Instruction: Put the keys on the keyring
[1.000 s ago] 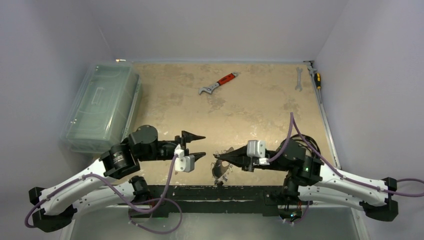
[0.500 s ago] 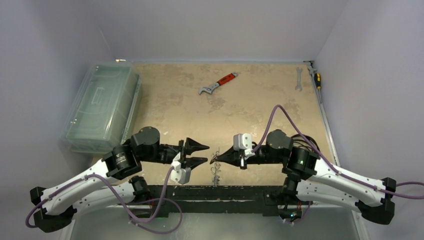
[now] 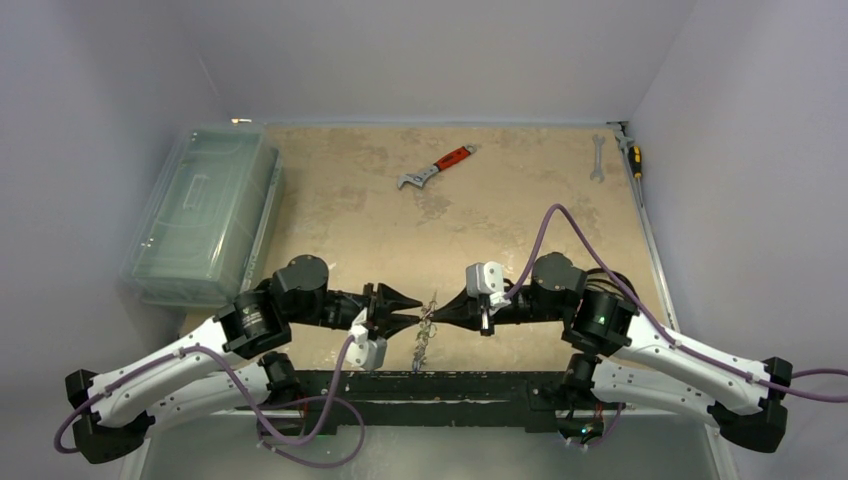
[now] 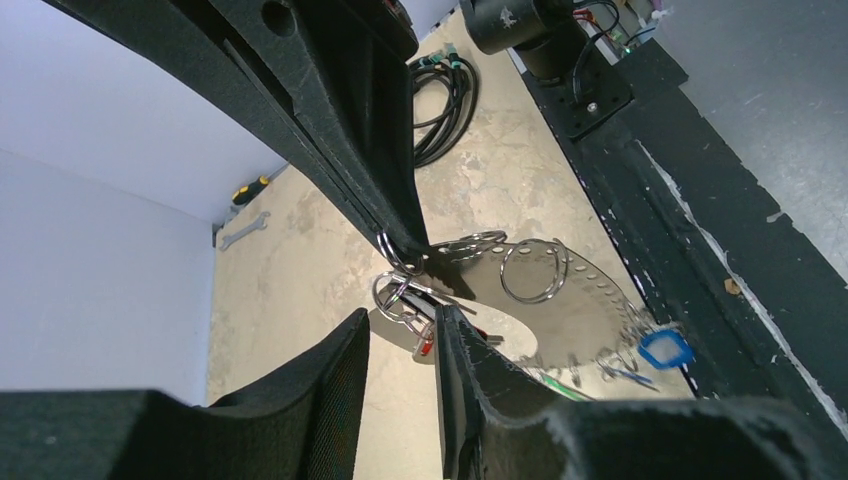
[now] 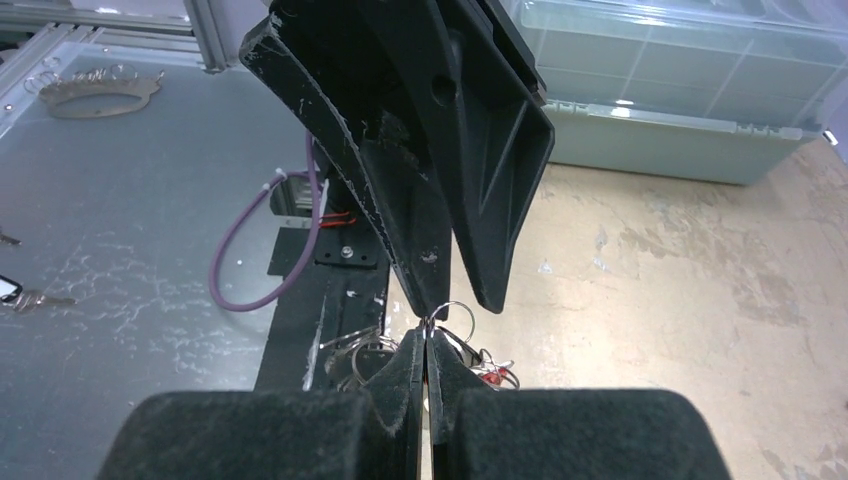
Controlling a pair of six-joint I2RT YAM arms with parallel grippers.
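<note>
My right gripper [image 3: 437, 315] [image 5: 427, 335] is shut on a small split ring [image 5: 452, 312] at the top of the bunch of keys [image 3: 424, 338]. The bunch hangs just above the table's near edge. In the left wrist view the keyring [image 4: 590, 305] is a flat silvery plate with holes along its rim. Small rings, a blue tag [image 4: 665, 348], a green tag [image 4: 572, 386] and a red tag [image 4: 427, 346] are on it. My left gripper [image 3: 417, 310] [image 4: 402, 315] is open, tip to tip with the right one. Its fingers [image 5: 480, 200] straddle the held split ring.
A red-handled wrench [image 3: 437, 167] lies at the far middle. A spanner [image 3: 597, 158] and a screwdriver [image 3: 632, 155] lie at the far right. A clear plastic box [image 3: 200, 215] stands at the left. A coiled black cable [image 4: 440, 100] lies by the right arm's base.
The right gripper has turned and come down a little with the bunch still hanging off the table. The left gripper has moved right and lower until its tips meet the right gripper's tip.
</note>
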